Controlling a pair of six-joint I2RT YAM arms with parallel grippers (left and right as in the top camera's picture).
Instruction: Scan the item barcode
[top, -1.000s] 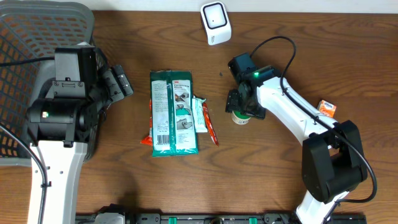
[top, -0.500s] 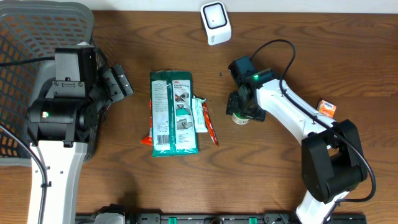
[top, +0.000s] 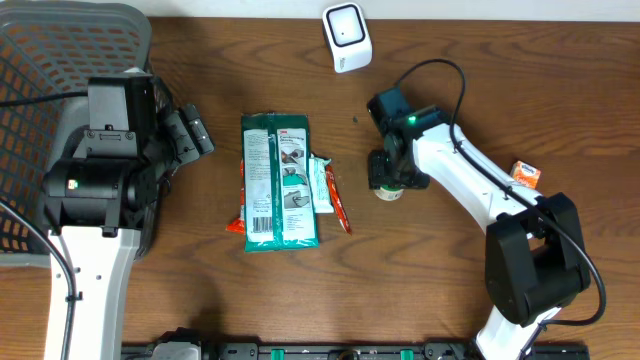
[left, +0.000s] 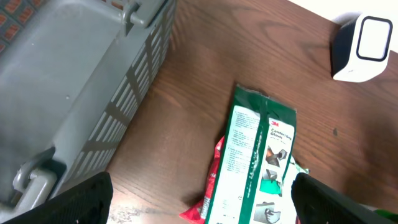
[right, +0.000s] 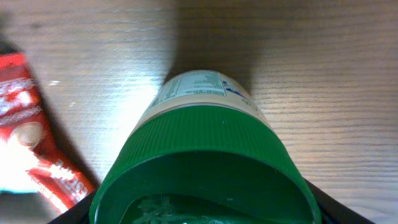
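Green-capped bottle (right: 205, 149) upright, cap up, under right gripper (top: 387, 180), grip unclear; left gripper (top: 190, 135) spread

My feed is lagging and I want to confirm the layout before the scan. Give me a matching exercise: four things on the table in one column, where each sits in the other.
Things:
1. scanner
2. green packet
3. bottle
4. orange box

Places:
A. directly under the right end effector
B. top centre of the overhead view
C. far right of the overhead view, on its own
D. middle of the overhead view, lying flat

Pairs: 1-B, 2-D, 3-A, 4-C
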